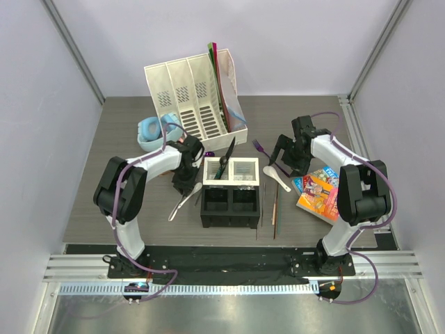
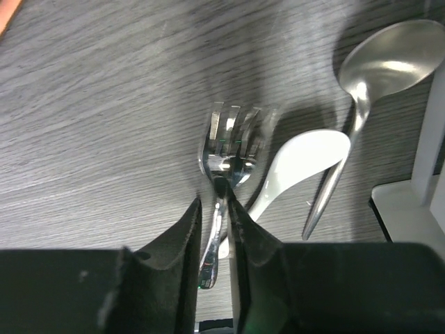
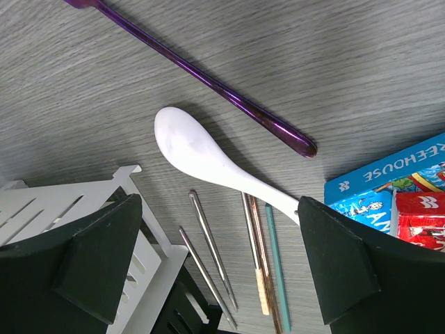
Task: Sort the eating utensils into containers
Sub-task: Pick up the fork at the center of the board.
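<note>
**Left tool [image 2: 214, 229] clamped on a metal fork [image 2: 233, 142]; right tool [image 3: 219, 205] spread wide over a white ceramic spoon [image 3: 208, 156].**

The left tool's fingers [image 2: 182, 236] pinch the fork's handle from both sides. Its tines point away from the tool over the grey surface [image 2: 104, 104], and whether it is lifted cannot be told. Just beside the fork lie a second ceramic spoon [image 2: 306, 163] and a metal spoon [image 2: 389, 59]. The white ceramic spoon lies between the right tool's parted fingers, with its handle running toward the right finger. A purple utensil [image 3: 201, 73] lies farther ahead and slim chopsticks [image 3: 256, 271] lie beneath the tool. The caddy [image 3: 42, 202] sits by the left finger and a colourful book [image 3: 389, 181] by the right.
</note>
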Motion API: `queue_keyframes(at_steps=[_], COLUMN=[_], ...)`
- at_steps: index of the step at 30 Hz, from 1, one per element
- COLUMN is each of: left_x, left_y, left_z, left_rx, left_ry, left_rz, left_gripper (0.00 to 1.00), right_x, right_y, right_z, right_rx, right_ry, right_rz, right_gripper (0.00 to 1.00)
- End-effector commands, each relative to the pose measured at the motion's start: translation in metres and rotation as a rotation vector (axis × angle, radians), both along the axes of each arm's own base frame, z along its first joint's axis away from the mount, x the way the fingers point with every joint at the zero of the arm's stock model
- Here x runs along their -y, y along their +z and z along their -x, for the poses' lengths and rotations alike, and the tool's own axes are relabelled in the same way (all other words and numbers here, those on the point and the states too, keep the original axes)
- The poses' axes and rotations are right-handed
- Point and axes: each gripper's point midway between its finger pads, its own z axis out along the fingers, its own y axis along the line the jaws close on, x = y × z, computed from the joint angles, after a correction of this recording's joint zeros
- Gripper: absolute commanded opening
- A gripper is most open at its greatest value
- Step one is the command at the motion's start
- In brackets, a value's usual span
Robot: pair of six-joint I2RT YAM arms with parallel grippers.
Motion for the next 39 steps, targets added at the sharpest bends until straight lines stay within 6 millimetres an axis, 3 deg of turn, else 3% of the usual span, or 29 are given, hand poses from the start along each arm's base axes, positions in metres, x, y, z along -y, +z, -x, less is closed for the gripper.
queue_keyframes(at_steps=[1,6,12,16,21,29,33,38,39], left_x=[0.009,0.015,0.015,0.012,0.020,0.007,0.010,0.027,0.032], left_y=[-0.014,-0.015,-0.008,0.012,0.051,0.089,0.113,0.177,0.198], left_z=[0.007,0.011,0.011,0.001,-0.007,-0.017,-0.021,-0.037,-0.046], left_rx=[-0.055,-0.079,-0.057,0.030,0.141,0.285,0.339,0.490,0.542], left_ry=[-0.004,-0.002,-0.012,-0.001,0.025,0.045,0.034,0.029,0.030], left_rz=[0.035,0.074,0.083,0.085,0.159,0.140,0.175,0.303,0.335], left_gripper=[0.17,0.00,0.00,0.00,0.00,0.00,0.00,0.00,0.00], right_x=[-0.003,-0.003,-0.003,-0.003,-0.003,-0.005,-0.007,-0.007,-0.008], right_y=[0.010,0.011,0.012,0.013,0.013,0.015,0.017,0.017,0.016], right_z=[-0.007,-0.007,-0.009,-0.009,-0.009,-0.009,-0.012,-0.011,-0.010], right_rx=[0.040,0.043,0.046,0.049,0.049,0.052,0.056,0.056,0.051], right_ry=[0.010,0.010,0.009,0.009,0.011,0.015,0.014,0.015,0.016], right_rz=[-0.007,-0.006,-0.006,-0.007,-0.006,-0.017,-0.027,-0.026,-0.028], right_gripper=[1.00,1.00,1.00,1.00,1.00,1.00,1.00,1.00,1.00])
